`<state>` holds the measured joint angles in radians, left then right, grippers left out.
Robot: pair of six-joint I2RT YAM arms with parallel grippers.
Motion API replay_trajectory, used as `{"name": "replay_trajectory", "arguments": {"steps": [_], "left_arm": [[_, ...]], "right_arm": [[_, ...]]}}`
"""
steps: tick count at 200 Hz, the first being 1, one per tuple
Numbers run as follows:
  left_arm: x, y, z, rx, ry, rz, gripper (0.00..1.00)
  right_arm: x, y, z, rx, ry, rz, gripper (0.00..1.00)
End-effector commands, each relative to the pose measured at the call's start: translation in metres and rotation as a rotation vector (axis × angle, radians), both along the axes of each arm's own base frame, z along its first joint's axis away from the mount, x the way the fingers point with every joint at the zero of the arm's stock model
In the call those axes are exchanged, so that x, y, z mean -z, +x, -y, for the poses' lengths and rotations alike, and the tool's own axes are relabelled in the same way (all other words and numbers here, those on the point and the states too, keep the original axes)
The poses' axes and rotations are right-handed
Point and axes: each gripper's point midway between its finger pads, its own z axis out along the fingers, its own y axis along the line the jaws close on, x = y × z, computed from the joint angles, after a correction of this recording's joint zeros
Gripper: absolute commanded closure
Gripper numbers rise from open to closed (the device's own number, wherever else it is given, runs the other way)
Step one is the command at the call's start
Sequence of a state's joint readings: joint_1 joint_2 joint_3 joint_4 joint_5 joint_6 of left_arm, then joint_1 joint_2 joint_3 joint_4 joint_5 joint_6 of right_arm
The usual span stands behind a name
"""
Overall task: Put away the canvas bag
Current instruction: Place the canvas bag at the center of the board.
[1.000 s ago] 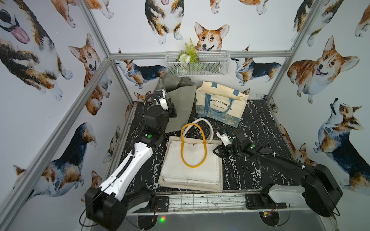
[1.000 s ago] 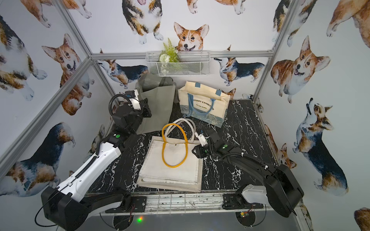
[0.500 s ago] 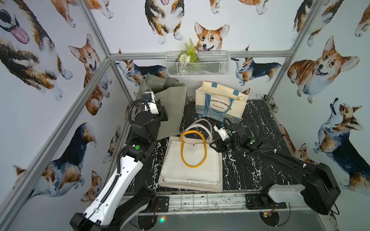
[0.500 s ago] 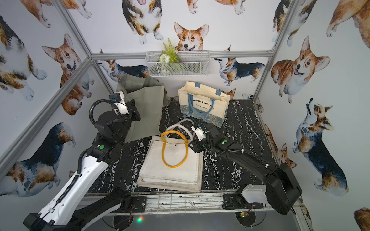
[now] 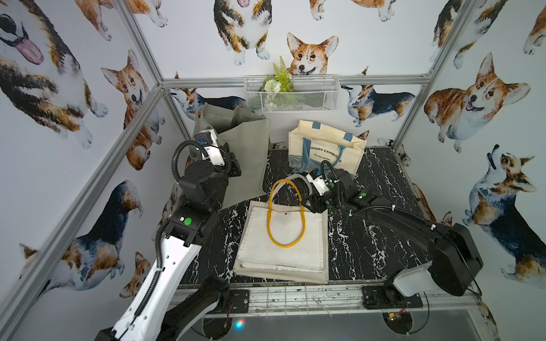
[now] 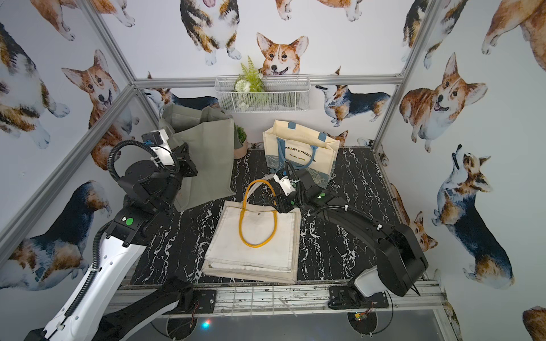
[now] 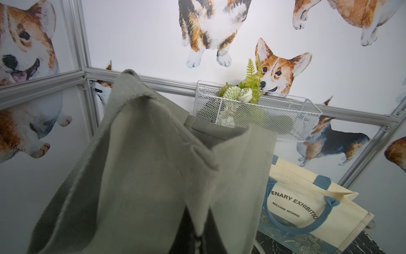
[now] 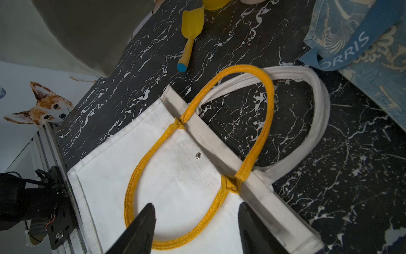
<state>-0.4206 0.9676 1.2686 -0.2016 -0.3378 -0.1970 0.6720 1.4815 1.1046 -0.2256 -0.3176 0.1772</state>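
Grey bag [image 5: 245, 153] clenched in left hand [image 5: 235, 169], upper left; cloth may slip. Right hand [image 8: 195, 206] spread; could snag white handle [image 8: 320, 114] too.

cream tote [image 7: 292, 211] "ENARY EXHIBITIO", "WILLIAM MORRIS", blue strap [image 8: 345, 52] perhaps "ORRIS"

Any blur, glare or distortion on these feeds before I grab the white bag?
Both top views: sharp, evenly lit, frame rail straight; white canvas bag without glare. Left wrist view: grey bag fills part of it, near fabric dim and soft. Right wrist view: yellow handle crisp, white cloth bright, right gripper fingertips dark.
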Motion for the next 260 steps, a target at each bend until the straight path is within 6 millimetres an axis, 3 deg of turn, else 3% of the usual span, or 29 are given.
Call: {"name": "replay_trajectory", "arguments": {"steps": [1,19,69,84,96,119,155,186,221,247,260], "left_arm": [[-0.015,-0.01,0.019,0.11,-0.099,0.018,1.0],[-0.012,-0.017,0.033,0.157,-0.122,0.002,1.0],[0.024,-0.034,0.073,0.209,-0.116,-0.016,1.0],[0.034,-0.035,0.093,0.234,-0.097,-0.025,1.0],[0.041,-0.034,0.108,0.258,-0.071,-0.031,1.0],[0.048,-0.037,0.128,0.31,-0.055,-0.012,1.0],[0.06,-0.041,0.119,0.289,-0.037,-0.011,1.0],[0.065,-0.047,0.117,0.313,-0.056,0.0,1.0],[0.077,-0.05,0.125,0.362,-0.065,-0.026,1.0],[0.083,-0.049,0.116,0.316,-0.099,-0.032,1.0],[0.086,-0.047,0.114,0.301,-0.125,-0.029,1.0]], "right_arm": [[-0.013,-0.004,-0.007,-0.053,0.025,-0.012,0.38],[-0.037,-0.011,-0.011,-0.093,0.099,0.032,0.38],[-0.088,-0.05,-0.003,-0.19,0.283,0.149,0.0],[-0.096,-0.063,-0.003,-0.235,0.336,0.175,0.0],[-0.093,-0.062,-0.001,-0.223,0.34,0.182,0.0],[-0.067,-0.05,-0.001,-0.192,0.294,0.179,0.0],[-0.05,-0.024,0.006,-0.099,0.329,0.158,0.0],[-0.054,-0.021,-0.005,-0.119,0.441,0.094,0.0],[-0.054,-0.027,-0.036,-0.22,0.53,0.084,0.07],[-0.059,-0.022,-0.046,-0.183,0.579,0.136,0.12],[-0.066,-0.031,-0.052,-0.216,0.593,0.19,0.12]]}}
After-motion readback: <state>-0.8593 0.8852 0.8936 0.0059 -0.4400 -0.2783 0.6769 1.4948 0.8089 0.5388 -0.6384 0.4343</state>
